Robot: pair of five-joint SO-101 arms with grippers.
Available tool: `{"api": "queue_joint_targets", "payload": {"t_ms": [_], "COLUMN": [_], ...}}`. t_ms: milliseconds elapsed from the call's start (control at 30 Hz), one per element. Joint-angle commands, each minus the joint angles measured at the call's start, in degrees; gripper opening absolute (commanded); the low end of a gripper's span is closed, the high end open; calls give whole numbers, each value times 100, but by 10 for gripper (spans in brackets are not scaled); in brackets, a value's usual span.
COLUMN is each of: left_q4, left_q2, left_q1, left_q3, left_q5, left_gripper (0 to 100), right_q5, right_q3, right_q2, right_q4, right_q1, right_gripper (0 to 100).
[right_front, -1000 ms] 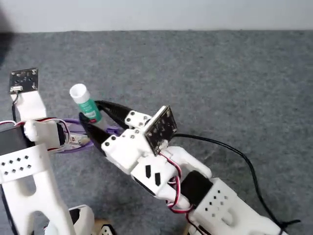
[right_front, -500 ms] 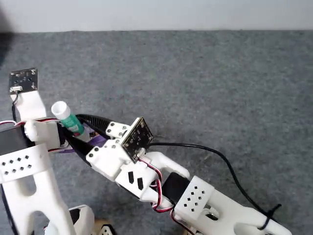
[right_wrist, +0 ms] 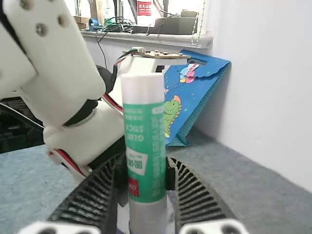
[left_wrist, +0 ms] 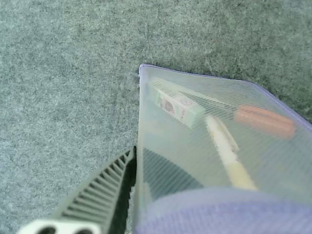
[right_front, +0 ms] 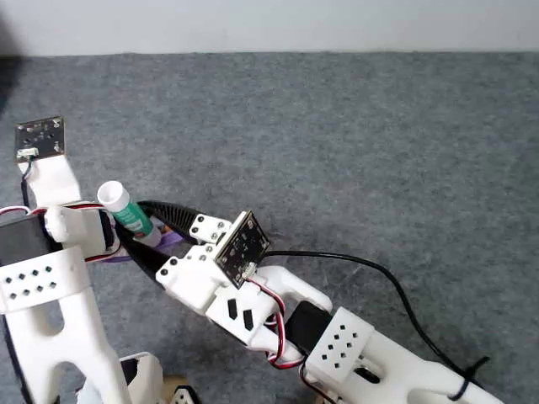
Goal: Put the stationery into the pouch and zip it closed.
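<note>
Grey carpet [right_front: 379, 126], glue stick [right_wrist: 143, 146] clamped in right claw [right_wrist: 145, 165]

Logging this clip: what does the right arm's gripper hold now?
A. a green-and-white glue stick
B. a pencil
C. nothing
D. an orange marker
A: the right gripper is shut on the upright green-and-white glue stick, as its own wrist view shows.

Grey felt-like mat [right_front: 379, 126] covers the table, and a white wall [right_front: 269, 25] runs along its far edge. Off the table, a blue paper bag [right_wrist: 187, 105] with a cartoon dinosaur print leans at the wall's foot, on what may be the same grey covering. Above it, a window ledge [right_wrist: 146, 38] holds cables and small clutter.
</note>
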State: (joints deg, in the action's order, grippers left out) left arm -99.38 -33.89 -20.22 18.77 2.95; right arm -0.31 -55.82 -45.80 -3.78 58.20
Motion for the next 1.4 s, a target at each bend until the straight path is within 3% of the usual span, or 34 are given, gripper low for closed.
{"api": "queue_joint_targets", "payload": {"t_ms": [0, 300, 500, 633, 833, 1133, 1367], "left_q4": [-97, -97, -97, -97, -97, -97, -88], "left_q2": [35, 26, 9, 0, 18, 18, 18], "left_q1": [70, 62, 53, 53, 53, 53, 62], "left_q3": [-171, -171, -171, -171, -171, -171, -171], "left_q5": [53, 53, 53, 53, 53, 53, 53], "left_gripper": [11, 11, 11, 11, 11, 11, 11], "right_q5": [202, 193, 193, 202, 211, 202, 202], "right_q3": [-9, 0, -35, -26, 193, 1134, 1134], "right_q2": [-92, 444, 585, 664, 655, 224, -980], "right_q4": [-277, -681, -602, -119, 198, 1402, 2721], "right_q1": [-207, -330, 40, 57, 57, 57, -171], "right_gripper": [9, 9, 9, 32, 218, 185, 180]}}
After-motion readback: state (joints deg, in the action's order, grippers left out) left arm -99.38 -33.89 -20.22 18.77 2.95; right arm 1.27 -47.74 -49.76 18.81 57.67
